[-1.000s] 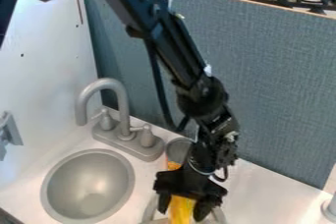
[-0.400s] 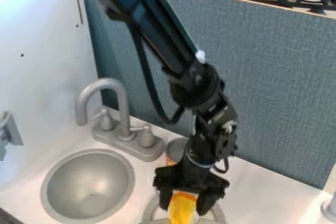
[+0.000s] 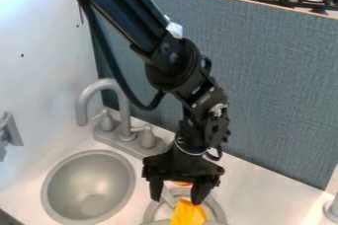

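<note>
At the bottom centre of the frame, the yellow-orange thing [image 3: 189,214] lies just below the black gripper [image 3: 177,201], a little toward the right of the gap between its fingertips. The fingers point down and stand well apart, with nothing clasped between them; the right-hand one in the picture comes down close by the thing's upper end, though whether they touch I cannot tell. What matters most is that offset: the thing sits nearer that finger than the other. Its visible part runs down to the bottom edge, seeming to lean slightly toward the lower left, but the frame cuts it off, so its full long axis is uncertain. A grey ring [image 3: 218,209] curves around it, right of the sink basin [image 3: 89,185]
</note>
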